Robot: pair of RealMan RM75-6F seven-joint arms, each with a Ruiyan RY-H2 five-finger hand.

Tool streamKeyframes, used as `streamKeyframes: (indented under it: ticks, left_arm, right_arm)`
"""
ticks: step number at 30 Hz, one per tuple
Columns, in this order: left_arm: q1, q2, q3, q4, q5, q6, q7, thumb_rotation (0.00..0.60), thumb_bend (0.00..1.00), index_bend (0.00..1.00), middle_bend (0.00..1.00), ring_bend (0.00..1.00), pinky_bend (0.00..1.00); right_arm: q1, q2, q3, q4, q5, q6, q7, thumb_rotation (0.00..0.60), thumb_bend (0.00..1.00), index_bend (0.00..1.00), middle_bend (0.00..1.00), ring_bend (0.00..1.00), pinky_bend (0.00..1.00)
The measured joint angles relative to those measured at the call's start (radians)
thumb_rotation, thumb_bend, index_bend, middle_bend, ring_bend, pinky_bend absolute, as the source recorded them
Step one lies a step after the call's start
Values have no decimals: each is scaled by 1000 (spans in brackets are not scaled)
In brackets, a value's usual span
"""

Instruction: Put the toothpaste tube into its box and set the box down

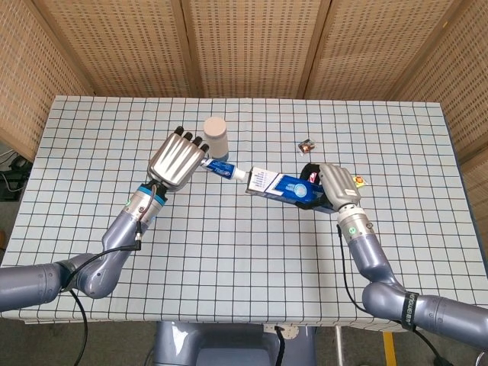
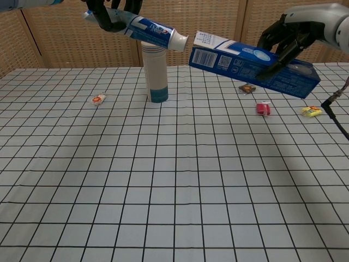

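The left hand (image 2: pixel 112 12) holds the toothpaste tube (image 2: pixel 152 31) in the air, cap end toward the box (image 2: pixel 253 64), which the right hand (image 2: pixel 292 35) grips above the surface (image 2: pixel 174 180). Tube and box lie nearly in one line, the cap just short of the box's open end, tilted slightly downward.

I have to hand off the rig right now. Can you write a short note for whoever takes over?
Left hand grips the tube in the air, cap end pointing at the box.
Right hand holds the box aloft, open end facing the tube.
Cap sits just short of the opening, near the white bottle; tube not in yet.
Left to do: slide the tube in, then set the box on the table.
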Motion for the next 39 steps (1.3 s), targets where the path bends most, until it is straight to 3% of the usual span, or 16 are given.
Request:
streamKeyframes:
  ticks: [25, 36, 39]
  left_arm:
    - [-90, -46, 20, -6, -4, 30, 75, 600, 476, 732, 444, 430, 344]
    - [-152, -59, 41, 35, 111, 63, 185, 600, 469, 688, 413, 422, 328]
    - [-169, -57, 35, 46, 146, 67, 198, 600, 457, 630, 367, 379, 289]
  right_arm:
    - [24, 2, -13, -31, 18, 2, 34, 600, 220, 719, 526, 572, 647]
    - [7, 0, 34, -22, 30, -62, 206, 600, 220, 722, 528, 573, 647]
    - [-3, 1, 52, -17, 32, -86, 270, 600, 220, 725, 530, 574, 647]
